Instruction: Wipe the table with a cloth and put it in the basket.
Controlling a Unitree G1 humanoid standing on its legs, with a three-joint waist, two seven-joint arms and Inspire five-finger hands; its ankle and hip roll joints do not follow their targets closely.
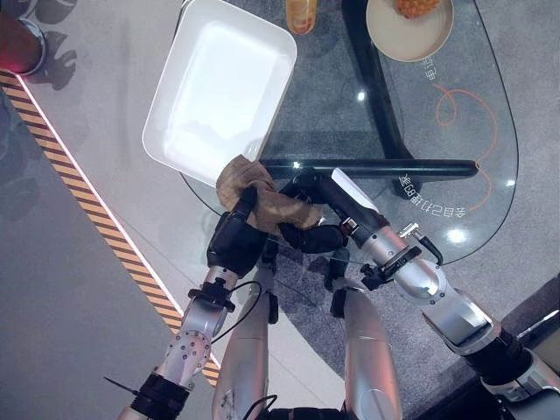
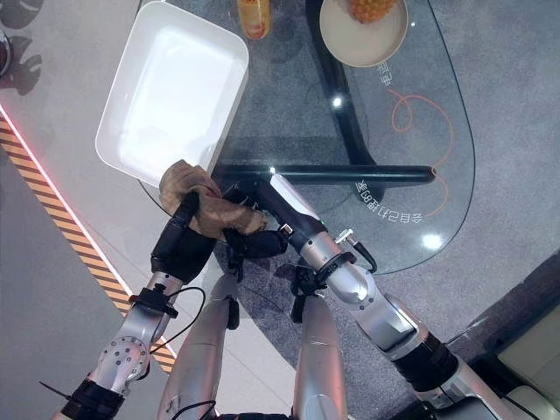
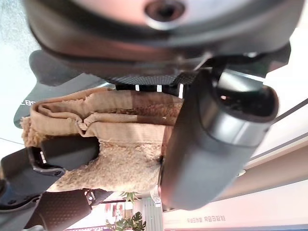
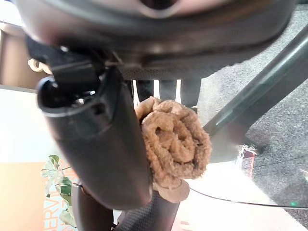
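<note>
Now cloth [image 1: 262,199] in both hands

Bright overhead light, glare spots on glass table [image 1: 455,175] — wrist views blurred close-up

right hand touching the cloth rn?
Touching. The right wrist view shows the right hand with thumb and fingers closed around the bunched brown cloth.

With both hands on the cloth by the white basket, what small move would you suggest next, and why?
Probably carry the brown cloth up over the white basket rim. Both the left hand and the right hand clutch it bunched at the glass table edge, beside the basket.
</note>
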